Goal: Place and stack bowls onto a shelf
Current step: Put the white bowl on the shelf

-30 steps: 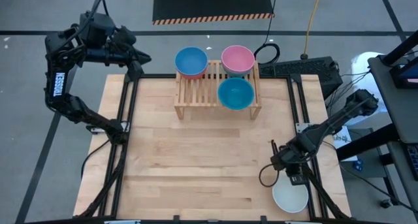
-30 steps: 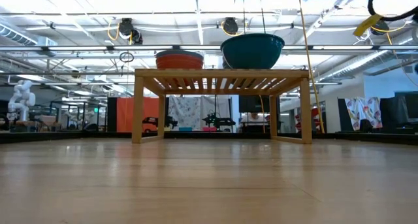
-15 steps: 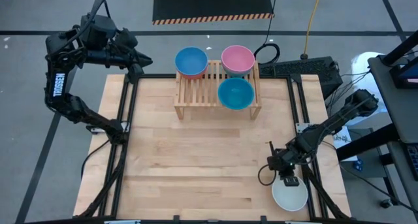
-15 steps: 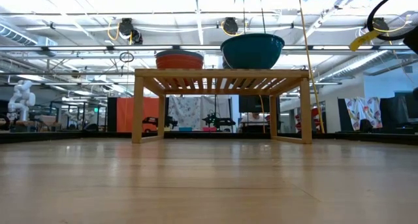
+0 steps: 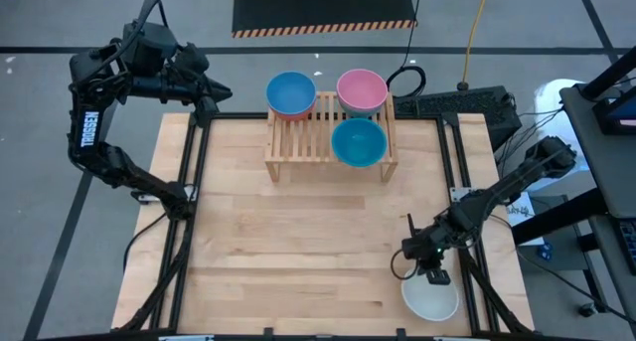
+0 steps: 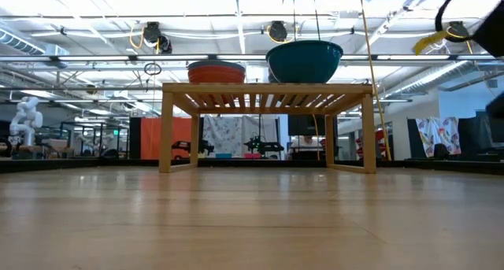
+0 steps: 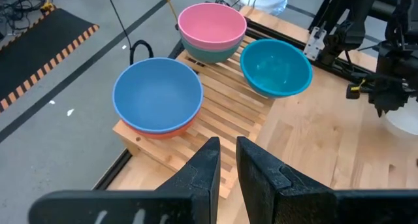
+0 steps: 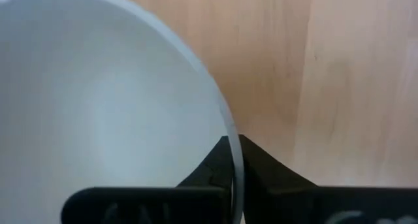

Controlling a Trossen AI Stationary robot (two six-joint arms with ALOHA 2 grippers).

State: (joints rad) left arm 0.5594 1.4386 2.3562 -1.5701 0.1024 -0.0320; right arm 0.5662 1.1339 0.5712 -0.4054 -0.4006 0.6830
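A: How will the white bowl (image 5: 429, 298) handle?
B: Light and stiff, I'd judge, with a smooth wall that could slip. The thin rim is the place to take it.
A: Where is it?
B: At the table's (image 5: 298, 242) near right corner, well apart from the shelf (image 5: 303, 142). The right gripper (image 5: 428, 271) is pinched shut on its rim; the left gripper (image 5: 211, 94) hangs narrow and empty, back left.
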